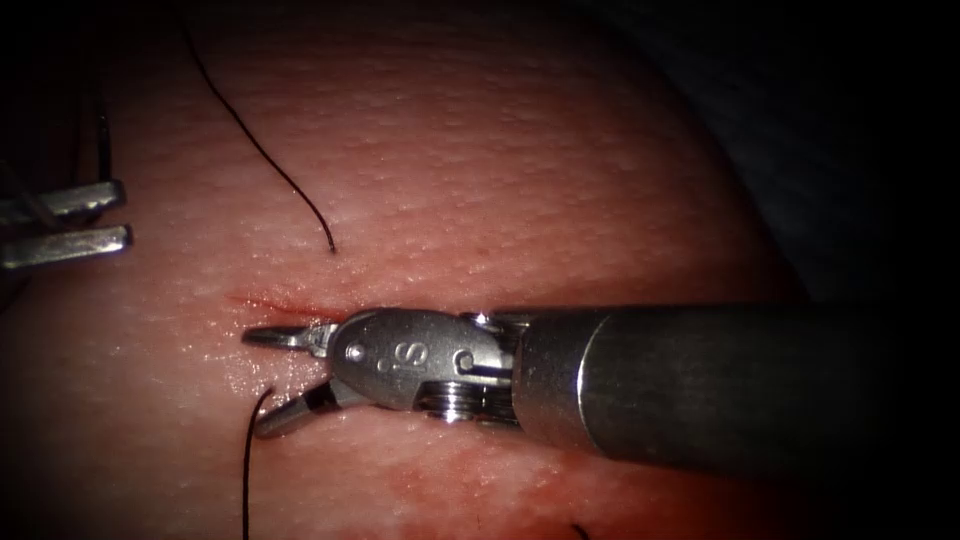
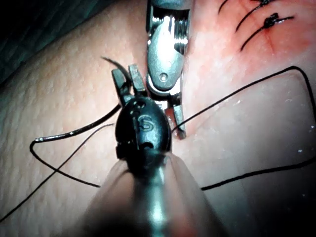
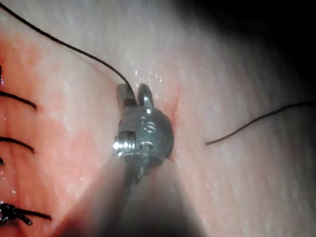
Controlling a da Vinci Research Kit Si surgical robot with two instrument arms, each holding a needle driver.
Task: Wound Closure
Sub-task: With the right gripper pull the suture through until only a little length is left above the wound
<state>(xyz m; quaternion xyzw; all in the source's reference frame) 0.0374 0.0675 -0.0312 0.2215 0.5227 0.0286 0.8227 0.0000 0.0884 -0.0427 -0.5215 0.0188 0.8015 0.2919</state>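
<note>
The right tool [image 1: 268, 378] reaches in from the right, low over the tissue [image 1: 520, 180]. Its jaws are open and hold nothing, spread just below the left end of the red cut [image 1: 262, 302]. Black thread [image 1: 255, 145] runs down from the top and ends in the tissue above the cut. A second strand [image 1: 246, 460] rises beside the lower jaw. The left tool [image 1: 95, 221] sits at the far left with jaws apart. In the left wrist view a dark curved strand [image 2: 111, 61] passes between its fingers [image 2: 119, 82]; needle or thread, I cannot tell. The right wrist view has thread [image 3: 74, 48] reaching the right tool [image 3: 134, 95].
Finished knotted stitches [image 2: 269, 20] lie off to the side, on a separate cut, with red fluid [image 1: 470, 490] staining the tissue around them. Slack thread [image 2: 256, 170] loops loosely over the tissue around both tools. Cut stitch tails [image 3: 17, 143] lie on the reddened tissue.
</note>
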